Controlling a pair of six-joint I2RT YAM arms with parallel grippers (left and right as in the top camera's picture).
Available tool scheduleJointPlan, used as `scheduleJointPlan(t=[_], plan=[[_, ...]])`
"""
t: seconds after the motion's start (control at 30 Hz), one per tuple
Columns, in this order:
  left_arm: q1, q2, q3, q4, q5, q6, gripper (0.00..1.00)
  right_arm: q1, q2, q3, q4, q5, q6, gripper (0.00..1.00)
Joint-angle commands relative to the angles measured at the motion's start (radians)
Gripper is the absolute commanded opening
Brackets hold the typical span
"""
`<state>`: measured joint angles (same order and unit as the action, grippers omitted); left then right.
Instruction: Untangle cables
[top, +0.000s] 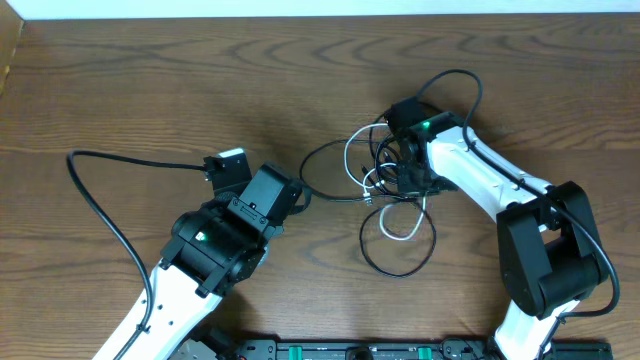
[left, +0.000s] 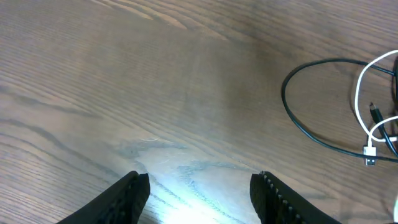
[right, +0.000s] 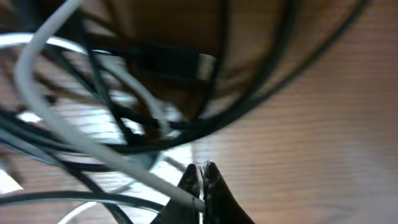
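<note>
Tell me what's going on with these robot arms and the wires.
Two robot arms are untangling a knot of thin black and white cables on a wooden table. The right gripper is down in the tangle, apparently shut on the white cable. The left gripper hangs open over bare wood to the side, holding nothing.

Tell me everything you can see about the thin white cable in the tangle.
The thin white cable is a smooth, flexible cord, looped through the thin black cables on the wooden table. One end shows a small white plug lying flat. The right gripper is pinched shut on it.
</note>
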<state>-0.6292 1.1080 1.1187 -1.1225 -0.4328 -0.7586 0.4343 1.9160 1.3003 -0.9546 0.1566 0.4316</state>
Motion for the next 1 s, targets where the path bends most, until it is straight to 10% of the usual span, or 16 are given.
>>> scheduleJointPlan(t=[0.0,0.33,0.97], plan=[[0.005,-0.005,-0.011,-0.006,-0.024,0.006,0.52,-0.001,-0.006,-0.005,0.071,-0.104,-0.003,0.01],[0.005,-0.005,-0.011,-0.01,-0.024,0.023,0.2,0.002,-0.021,0.102,0.222,-0.175,-0.056,0.01],[0.005,-0.004,-0.011,-0.009,-0.024,0.032,0.2,0.003,-0.385,0.649,0.05,-0.155,-0.233,0.01]])
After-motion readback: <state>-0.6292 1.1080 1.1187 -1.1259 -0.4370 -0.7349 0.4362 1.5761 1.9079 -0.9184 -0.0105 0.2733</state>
